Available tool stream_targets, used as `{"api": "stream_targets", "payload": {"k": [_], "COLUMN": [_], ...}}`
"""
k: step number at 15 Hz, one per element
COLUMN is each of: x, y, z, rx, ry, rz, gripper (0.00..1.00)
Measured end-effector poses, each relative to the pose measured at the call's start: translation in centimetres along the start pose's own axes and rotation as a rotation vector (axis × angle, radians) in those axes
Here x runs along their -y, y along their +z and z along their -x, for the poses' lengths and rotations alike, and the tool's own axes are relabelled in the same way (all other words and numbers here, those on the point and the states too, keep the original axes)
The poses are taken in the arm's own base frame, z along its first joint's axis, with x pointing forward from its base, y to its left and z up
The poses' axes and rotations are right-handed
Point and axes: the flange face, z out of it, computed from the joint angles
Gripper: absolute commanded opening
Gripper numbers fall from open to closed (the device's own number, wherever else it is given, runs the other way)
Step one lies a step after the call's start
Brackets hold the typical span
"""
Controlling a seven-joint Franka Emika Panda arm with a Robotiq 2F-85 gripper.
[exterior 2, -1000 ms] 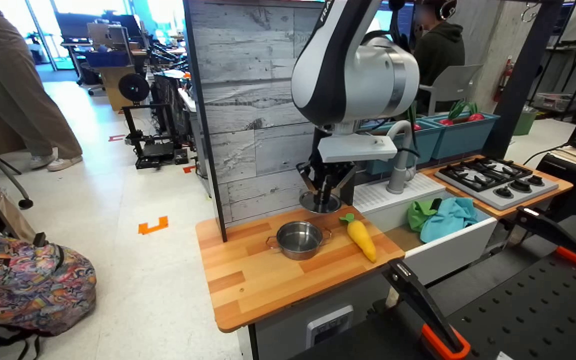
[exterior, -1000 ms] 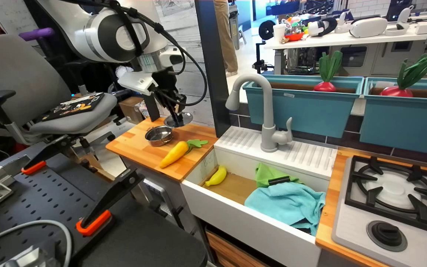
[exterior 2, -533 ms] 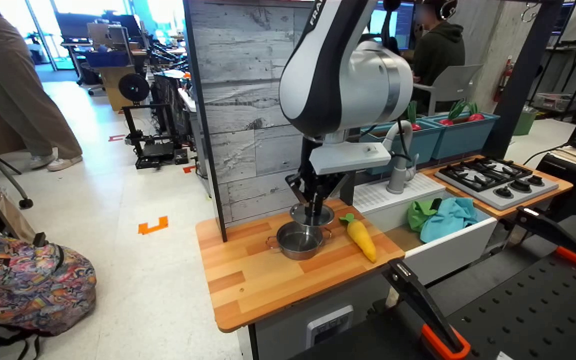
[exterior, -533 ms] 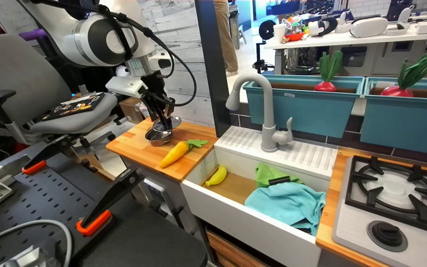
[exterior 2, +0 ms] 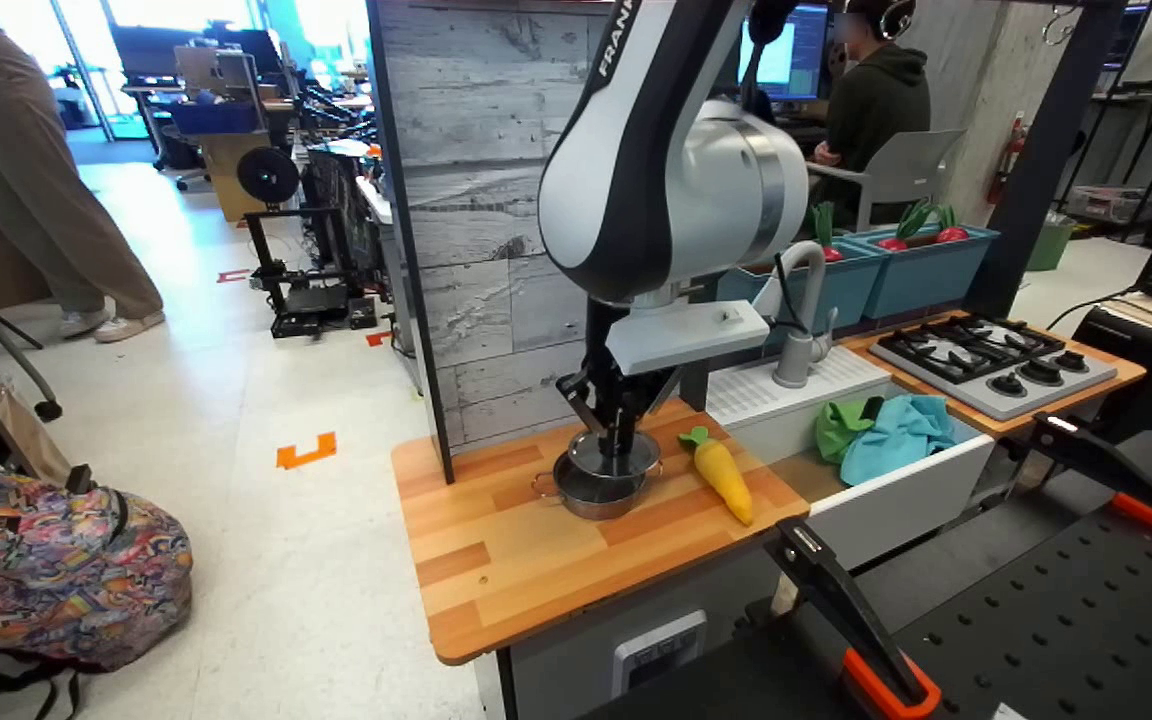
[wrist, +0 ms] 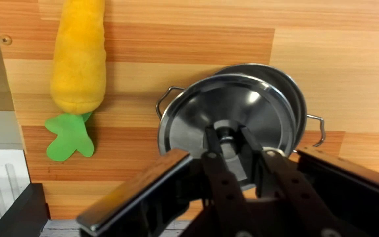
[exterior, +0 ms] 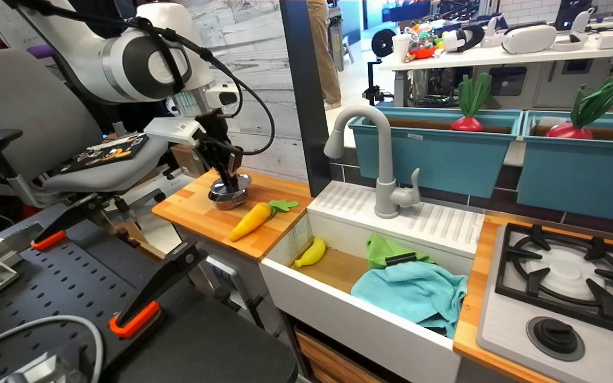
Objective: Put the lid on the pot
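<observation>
The small silver pot [exterior 2: 591, 508] stands on the wooden counter, with a wire handle on each side. It also shows in the wrist view [wrist: 295, 95], mostly covered by the shiny round lid [wrist: 239, 95]. My gripper [wrist: 227, 133] is shut on the lid's knob [wrist: 226, 140]. In both exterior views the lid [exterior 2: 588, 452] hangs over the pot, slightly tilted. It is off centre towards the wall, and part of the pot's opening shows beside it. Whether the lid touches the pot's rim I cannot tell. The gripper points down in an exterior view [exterior: 228, 183].
A yellow toy carrot with green leaves [exterior 2: 721, 480] lies on the counter [exterior 2: 496, 590] beside the pot. The grey plank wall [exterior 2: 506, 290] stands behind. A sink with a yellow banana [exterior: 312, 252] and cloths [exterior: 413, 287] adjoins the counter; a grey faucet [exterior: 385, 159] rises behind it.
My gripper has carried the lid down and across, from behind the pot on the carrot side to above the pot. The pot and carrot have not moved.
</observation>
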Motion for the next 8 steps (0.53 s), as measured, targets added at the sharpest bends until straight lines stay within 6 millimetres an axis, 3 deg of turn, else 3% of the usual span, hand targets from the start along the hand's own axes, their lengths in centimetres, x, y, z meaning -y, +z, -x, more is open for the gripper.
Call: {"api": "stream_targets", "payload": {"k": [7, 8], "x": [1.0, 1.1], "y": [1.1, 1.3], "z": [0.2, 0.2], "rx": [0.053, 0.059], "ry": [-0.039, -0.045], "rz": [0.012, 0.015], "gripper": [0.05, 0.10]}}
